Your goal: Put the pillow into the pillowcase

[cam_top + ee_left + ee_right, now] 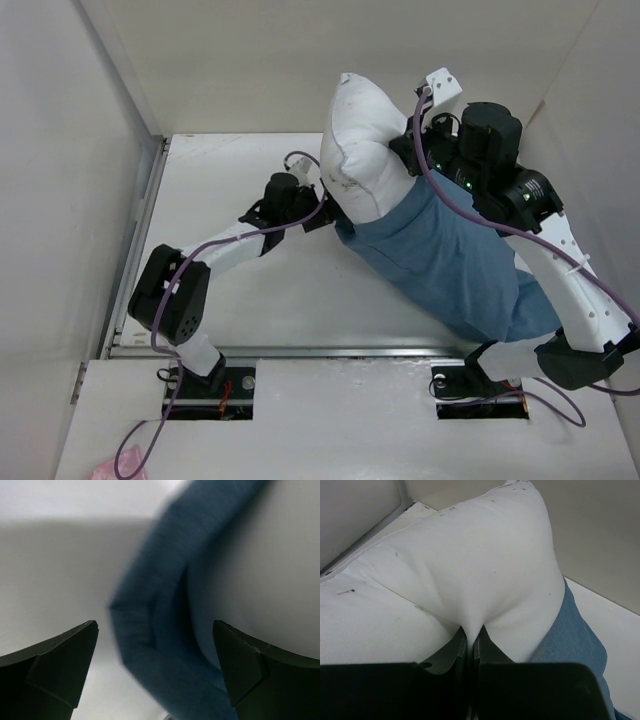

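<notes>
The white pillow (363,145) stands tilted near the back wall, its lower part inside the blue pillowcase (450,265), which lies across the table toward the front right. My right gripper (412,150) is shut on a pinch of the pillow's white fabric (470,580); the pillowcase's edge (575,645) shows just to its right. My left gripper (322,213) is open at the pillowcase's open end on the pillow's left side. In the left wrist view a blurred fold of the pillowcase (160,630) lies between its spread fingers (65,655), not gripped.
White enclosure walls (80,150) rise at the left, back and right. A metal rail (150,210) runs along the table's left edge. Purple cables (470,215) trail along both arms. The table (270,300) is white.
</notes>
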`<action>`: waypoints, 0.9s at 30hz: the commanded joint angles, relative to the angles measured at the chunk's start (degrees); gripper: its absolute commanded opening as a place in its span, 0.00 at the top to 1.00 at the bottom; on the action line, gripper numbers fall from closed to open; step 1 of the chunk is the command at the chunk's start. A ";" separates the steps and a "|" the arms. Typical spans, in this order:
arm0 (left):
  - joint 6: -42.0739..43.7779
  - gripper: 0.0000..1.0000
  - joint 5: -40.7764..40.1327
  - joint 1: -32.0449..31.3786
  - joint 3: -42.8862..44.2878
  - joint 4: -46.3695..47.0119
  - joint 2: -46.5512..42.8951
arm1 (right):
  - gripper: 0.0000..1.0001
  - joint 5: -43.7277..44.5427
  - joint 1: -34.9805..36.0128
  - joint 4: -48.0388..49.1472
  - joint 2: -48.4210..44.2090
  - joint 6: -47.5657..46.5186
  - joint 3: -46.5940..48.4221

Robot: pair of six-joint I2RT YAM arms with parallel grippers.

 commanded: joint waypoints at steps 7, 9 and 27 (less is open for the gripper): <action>0.19 0.01 7.49 -8.79 3.80 8.46 9.82 | 1.00 -2.66 -0.61 7.86 -2.70 -0.36 2.20; 0.19 0.14 8.11 -9.32 4.33 9.33 11.07 | 1.00 -3.28 -0.61 7.86 -2.70 0.17 2.20; 13.81 1.00 -22.30 -0.19 8.91 -12.54 -13.00 | 1.00 -0.47 3.61 2.33 -4.81 -0.01 -16.24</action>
